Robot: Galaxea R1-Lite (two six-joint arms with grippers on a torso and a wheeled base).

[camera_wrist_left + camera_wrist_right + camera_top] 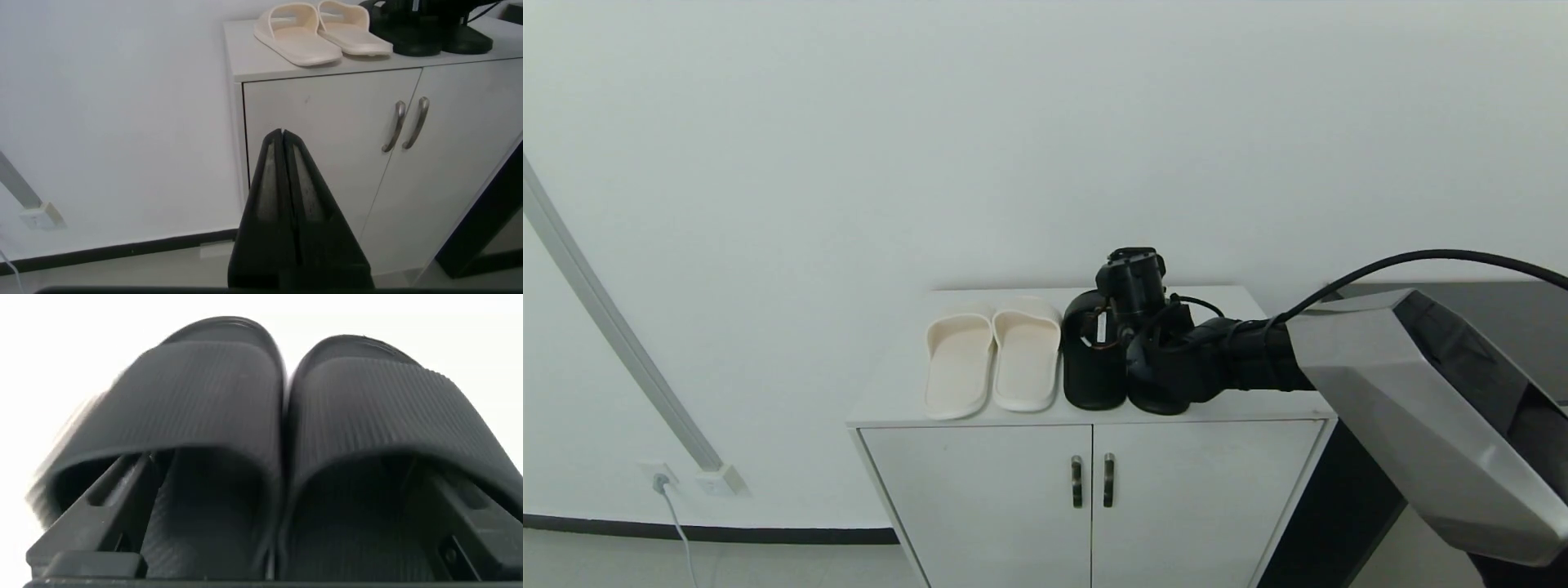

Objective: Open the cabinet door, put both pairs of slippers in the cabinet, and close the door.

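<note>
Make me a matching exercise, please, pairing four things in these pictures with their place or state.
Things:
1. white slippers
2. black slippers
3. doors
4. left gripper

Places or states:
A. both closed
B. on the cabinet top, the pair to the robot's right
C. fingers pressed together, holding nothing
D. on the cabinet top, the pair to the robot's left

Pairs: 1-D, 2-B, 3-A, 4-C
</note>
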